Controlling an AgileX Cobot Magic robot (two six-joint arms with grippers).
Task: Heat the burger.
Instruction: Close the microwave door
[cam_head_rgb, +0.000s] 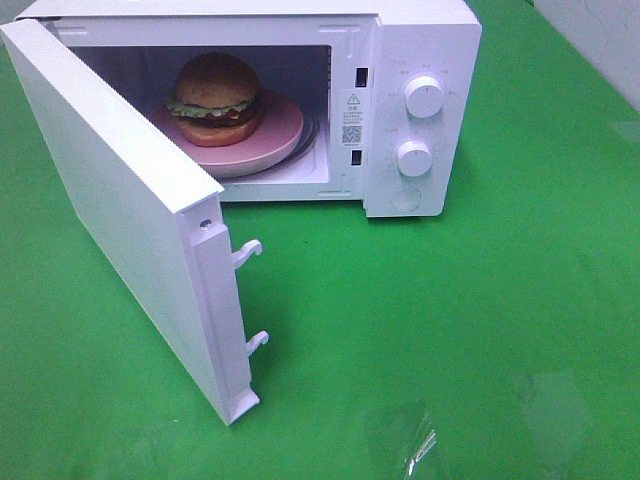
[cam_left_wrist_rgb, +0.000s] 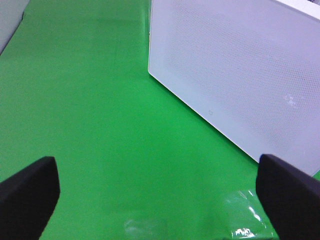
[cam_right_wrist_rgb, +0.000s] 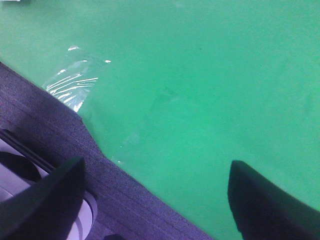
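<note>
You will note: burger (cam_head_rgb: 217, 92) buns glossy, smooth | plate (cam_head_rgb: 283, 135) pink, matt | microwave (cam_head_rgb: 425, 40) shell white, smooth, faint sheen | its door (cam_left_wrist_rgb: 235, 75) face finely dotted, matt | table cover (cam_head_rgb: 460, 320) green, matt; clear shiny film patch (cam_head_rgb: 415, 445), lower right | left gripper (cam_left_wrist_rgb: 157, 170) fingers (cam_left_wrist_rgb: 27, 195) black, matt.

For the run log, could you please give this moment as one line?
burger: on plate inside microwave | door: open | left gripper: open, empty | right gripper: open, empty
</note>
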